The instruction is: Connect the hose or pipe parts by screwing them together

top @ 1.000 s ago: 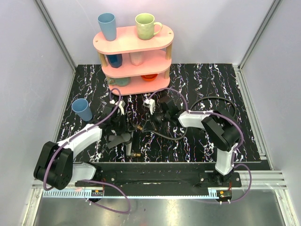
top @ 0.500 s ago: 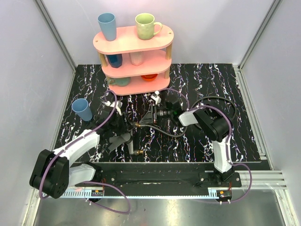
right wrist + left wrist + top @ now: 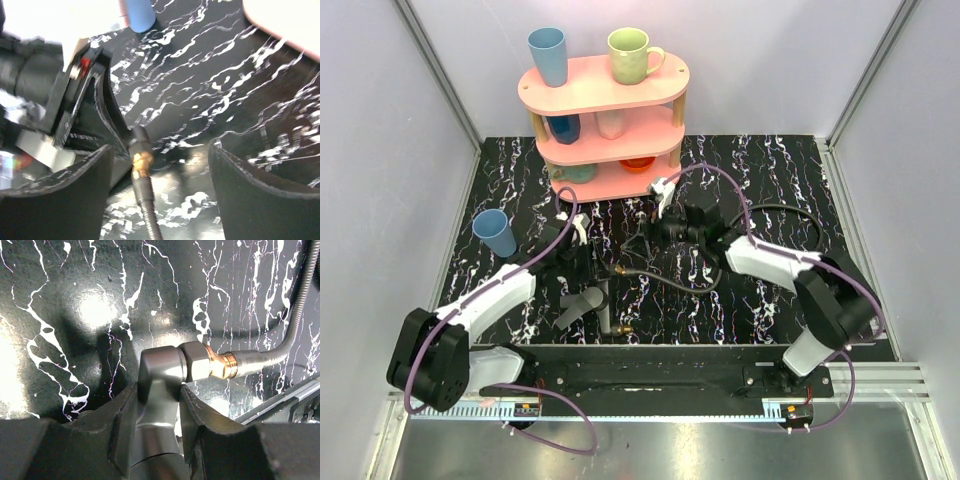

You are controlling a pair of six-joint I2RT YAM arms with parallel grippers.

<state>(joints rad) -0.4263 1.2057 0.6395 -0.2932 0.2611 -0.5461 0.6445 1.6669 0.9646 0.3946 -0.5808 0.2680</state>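
My left gripper (image 3: 588, 272) (image 3: 157, 390) is shut on the dark-grey nozzle piece (image 3: 160, 370) (image 3: 578, 308), held just above the table. A brass connector (image 3: 222, 365) joins its hex nut to the black flexible hose (image 3: 290, 335). From there the hose (image 3: 670, 283) runs right and loops back behind my right arm. My right gripper (image 3: 642, 240) (image 3: 161, 150) stands wide open, back from the joint. The brass hose end (image 3: 140, 159) lies beyond its fingertips, close to the left one, and nothing grips it. Another small brass end (image 3: 623, 328) lies near the front edge.
A pink three-tier shelf (image 3: 605, 85) with cups stands at the back of the marbled black mat. A blue cup (image 3: 496, 233) (image 3: 140, 12) stands at the left, close to my left arm. Metal rails run along the near edge.
My right gripper has opened and let go of the hose end, and its arm has swung out to the right and back a little. The left gripper keeps its hold.
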